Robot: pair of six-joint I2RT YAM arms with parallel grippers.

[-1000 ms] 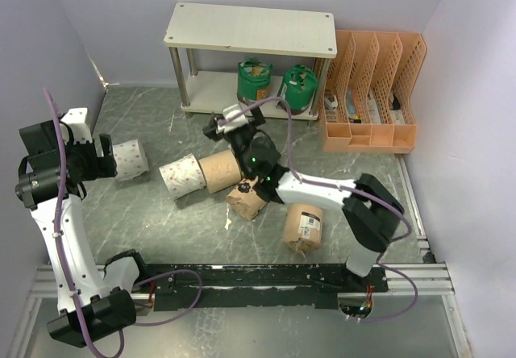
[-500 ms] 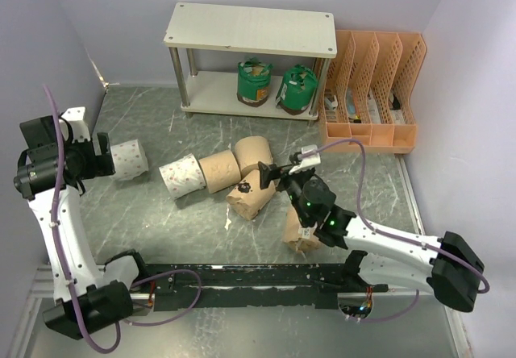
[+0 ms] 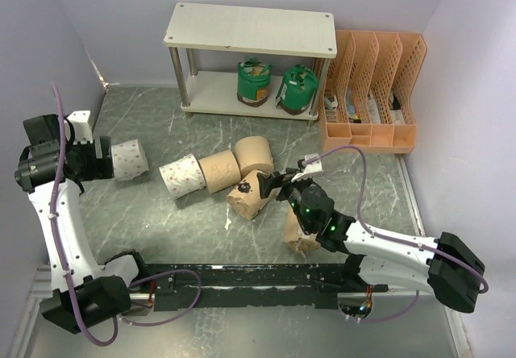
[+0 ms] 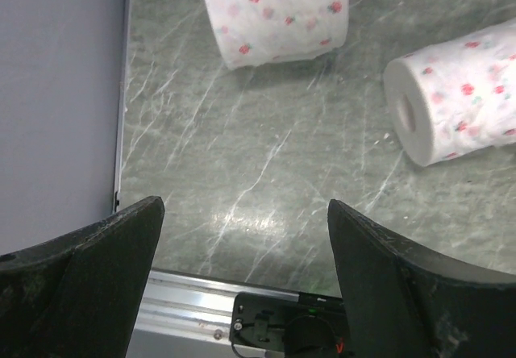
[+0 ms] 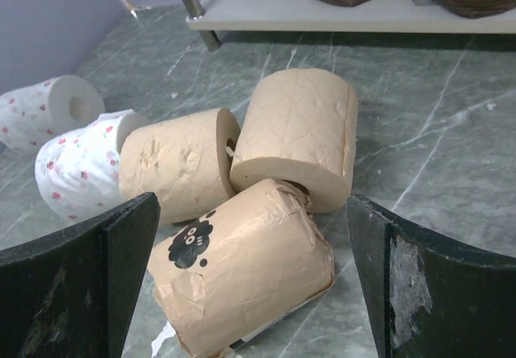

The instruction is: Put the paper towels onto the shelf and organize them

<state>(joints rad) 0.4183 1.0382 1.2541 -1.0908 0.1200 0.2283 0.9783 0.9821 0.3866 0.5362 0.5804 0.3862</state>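
Your right end effector (image 3: 272,184) is spread wide and empty, over a wrapped roll (image 3: 248,197) in front of the shelf (image 3: 250,29). Your left end effector (image 3: 103,158) is spread too, beside a flowered roll (image 3: 129,159). Two green rolls (image 3: 255,81) stand on the shelf's lower board.

A glossy grey-green marbled desk (image 3: 193,221) sits boxed in by plain pale lilac walls (image 3: 121,27). An orange perforated organizer (image 3: 367,140) stands at the back right, by the wall. A silver rail (image 4: 185,310) edges the near side.
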